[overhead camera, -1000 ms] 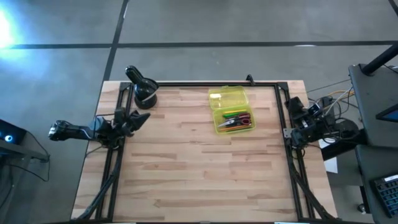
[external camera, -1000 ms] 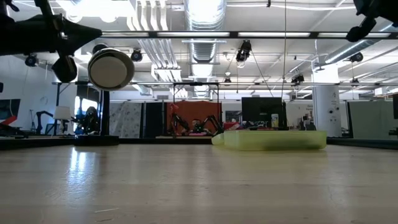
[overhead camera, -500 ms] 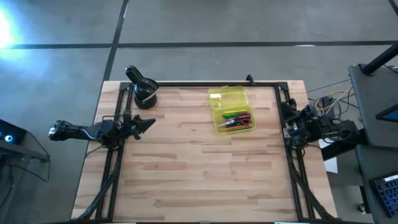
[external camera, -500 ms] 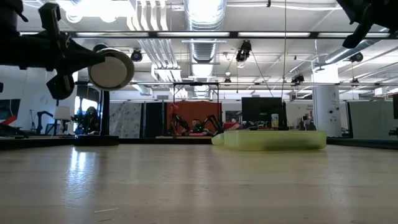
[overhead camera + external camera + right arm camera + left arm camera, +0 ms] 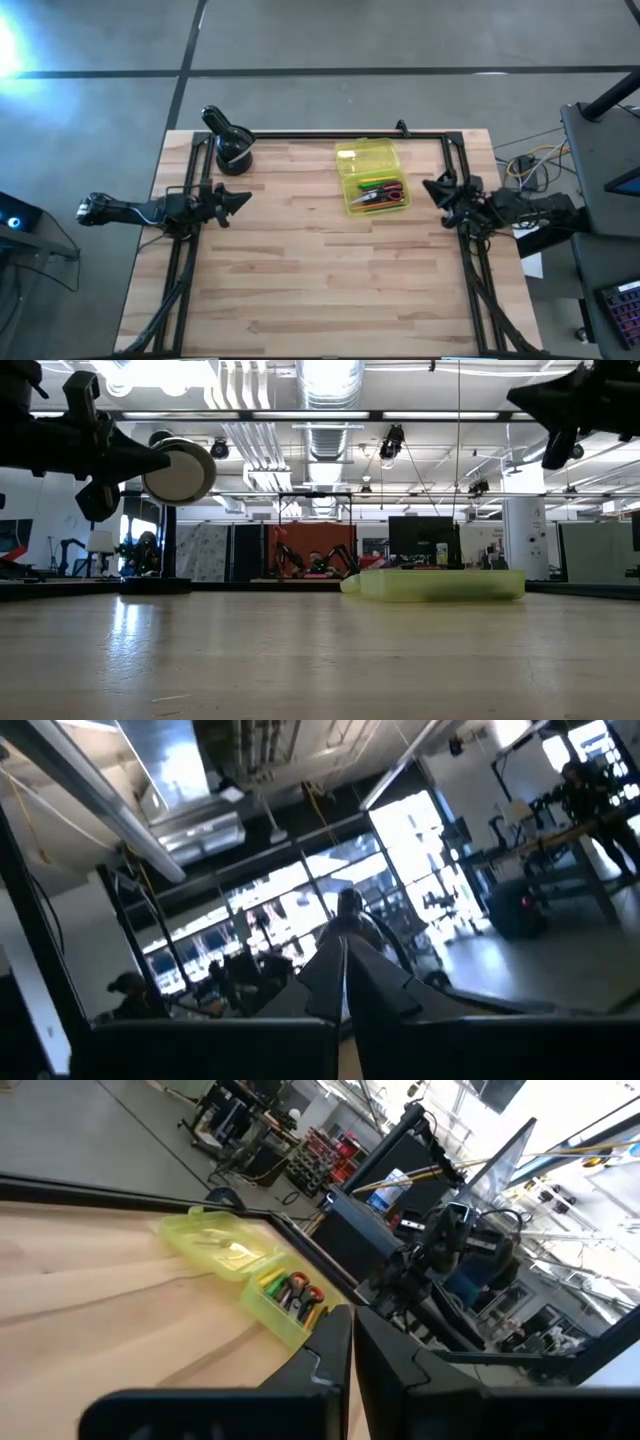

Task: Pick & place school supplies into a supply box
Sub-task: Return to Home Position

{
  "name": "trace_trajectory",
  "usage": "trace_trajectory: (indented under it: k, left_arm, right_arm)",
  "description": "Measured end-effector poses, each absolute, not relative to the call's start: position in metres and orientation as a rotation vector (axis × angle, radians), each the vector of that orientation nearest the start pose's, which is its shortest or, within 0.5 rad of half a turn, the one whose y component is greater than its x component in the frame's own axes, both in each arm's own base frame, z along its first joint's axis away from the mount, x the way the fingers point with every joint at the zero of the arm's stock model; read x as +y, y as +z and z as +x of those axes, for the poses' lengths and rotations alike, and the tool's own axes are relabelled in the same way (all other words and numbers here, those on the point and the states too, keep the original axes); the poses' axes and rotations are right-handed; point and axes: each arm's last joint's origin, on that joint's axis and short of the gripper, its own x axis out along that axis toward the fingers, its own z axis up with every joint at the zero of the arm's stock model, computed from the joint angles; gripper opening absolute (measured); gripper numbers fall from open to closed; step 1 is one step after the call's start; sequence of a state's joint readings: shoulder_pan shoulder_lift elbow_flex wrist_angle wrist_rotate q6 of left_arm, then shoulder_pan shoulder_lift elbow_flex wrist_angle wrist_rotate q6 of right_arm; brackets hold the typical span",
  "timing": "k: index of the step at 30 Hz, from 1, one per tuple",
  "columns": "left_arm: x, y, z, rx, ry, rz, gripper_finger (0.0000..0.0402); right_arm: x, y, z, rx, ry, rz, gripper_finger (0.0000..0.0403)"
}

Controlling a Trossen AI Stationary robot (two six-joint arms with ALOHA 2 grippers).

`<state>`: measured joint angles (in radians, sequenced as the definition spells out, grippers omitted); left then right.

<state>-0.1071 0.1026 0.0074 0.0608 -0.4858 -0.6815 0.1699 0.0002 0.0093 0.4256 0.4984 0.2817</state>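
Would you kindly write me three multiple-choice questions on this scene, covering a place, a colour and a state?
1. Where are the scissors?
A on the table
B in the box
C in the stand

2. What colour is the box?
A blue
B red
C yellow-green

3. How is the box's lid?
A open
B shut
C missing

Answers: B, the red handles lie inside its walls; C, it shows so in the high and low views; A, it lies flat beside the box.
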Motion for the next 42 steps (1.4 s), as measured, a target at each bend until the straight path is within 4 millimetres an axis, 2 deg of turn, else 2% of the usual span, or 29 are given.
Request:
trace_trajectory:
  k: [17,30,42]
  left_arm:
    - [0.002,0.159,0.105,-0.040,0.395,-0.643,0.0000]
    - [0.002,0.151,0.109,0.043,0.423,-0.615,0.0000]
    - [0.002,0.151,0.110,0.045,0.425,-0.615,0.0000]
  right_arm:
    - [0.002,0.172,0.095,-0.132,-0.299,0.432,0.0008]
    - [0.005,0.156,0.107,0.086,-0.314,0.253,0.0008]
    - [0.006,0.144,0.113,0.204,-0.338,0.242,0.0008]
